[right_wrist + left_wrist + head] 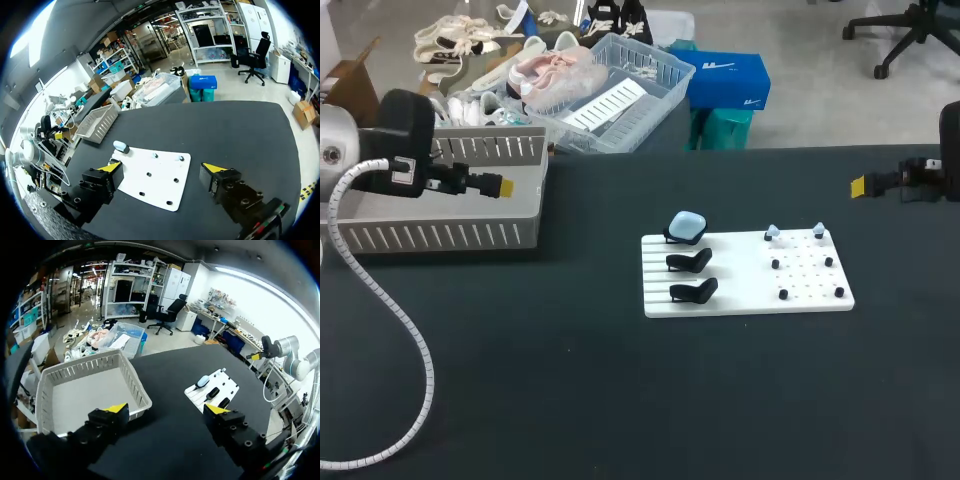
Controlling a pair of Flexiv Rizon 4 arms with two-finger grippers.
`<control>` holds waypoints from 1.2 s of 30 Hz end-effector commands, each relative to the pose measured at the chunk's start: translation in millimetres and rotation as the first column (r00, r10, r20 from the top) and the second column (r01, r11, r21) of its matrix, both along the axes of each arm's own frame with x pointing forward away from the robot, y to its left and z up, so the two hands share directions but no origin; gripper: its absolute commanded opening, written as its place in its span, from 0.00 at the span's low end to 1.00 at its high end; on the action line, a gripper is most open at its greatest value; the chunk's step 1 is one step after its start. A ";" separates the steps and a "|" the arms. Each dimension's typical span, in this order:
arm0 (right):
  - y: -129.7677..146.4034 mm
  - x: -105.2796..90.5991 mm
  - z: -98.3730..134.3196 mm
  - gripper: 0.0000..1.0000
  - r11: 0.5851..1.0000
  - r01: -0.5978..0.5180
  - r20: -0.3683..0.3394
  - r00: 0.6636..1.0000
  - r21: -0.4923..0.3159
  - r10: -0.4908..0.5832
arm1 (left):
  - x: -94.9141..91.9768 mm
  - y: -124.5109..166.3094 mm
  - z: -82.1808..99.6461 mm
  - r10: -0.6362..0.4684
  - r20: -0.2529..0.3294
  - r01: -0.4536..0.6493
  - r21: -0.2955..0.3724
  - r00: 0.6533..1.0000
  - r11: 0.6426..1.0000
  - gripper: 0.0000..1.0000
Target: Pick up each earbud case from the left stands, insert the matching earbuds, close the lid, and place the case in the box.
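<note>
Bright, even overhead light; shadows faint and soft.

Matt black table (520, 380), smooth white plastic board (740, 288), slatted grey plastic box (440, 236), glossy pale-blue case (687, 226)

Robotics lab: left arm (400, 135) and right arm (925, 180) flank a worktable (540, 390).

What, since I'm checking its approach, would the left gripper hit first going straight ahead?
Likely the black table just beside the grey basket, short of the white board; depth is unclear.
</note>
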State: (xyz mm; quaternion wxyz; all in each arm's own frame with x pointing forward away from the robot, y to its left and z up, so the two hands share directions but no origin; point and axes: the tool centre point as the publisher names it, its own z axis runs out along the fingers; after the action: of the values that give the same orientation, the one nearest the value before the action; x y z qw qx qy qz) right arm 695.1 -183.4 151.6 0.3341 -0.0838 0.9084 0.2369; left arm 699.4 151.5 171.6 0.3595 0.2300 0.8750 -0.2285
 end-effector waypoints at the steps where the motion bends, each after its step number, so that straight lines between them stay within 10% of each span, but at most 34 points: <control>1: -0.8 1.7 -1.2 1.00 1.000 -0.005 0.000 1.000 0.003 0.005 | 5.7 -4.9 3.5 -0.235 0.057 0.239 -0.077 0.970 0.968 1.00; 18: -0.8 1.7 -1.2 1.00 1.000 -0.005 0.000 1.000 0.003 0.005 | 26.4 -66.2 -17.3 -0.635 0.237 0.638 0.075 0.735 0.766 1.00; 36: -0.8 1.7 -1.2 1.00 1.000 -0.005 0.000 1.000 0.003 0.005 | 52.7 -139.2 -70.6 -0.737 0.250 0.740 0.102 0.628 0.665 1.00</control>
State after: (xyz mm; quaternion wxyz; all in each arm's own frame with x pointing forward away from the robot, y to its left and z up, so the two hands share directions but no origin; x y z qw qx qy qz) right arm 695.2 -183.4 151.6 0.3341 -0.0838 0.9084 0.2369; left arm 738.7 30.4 113.9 0.3635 0.5845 0.6567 -0.3083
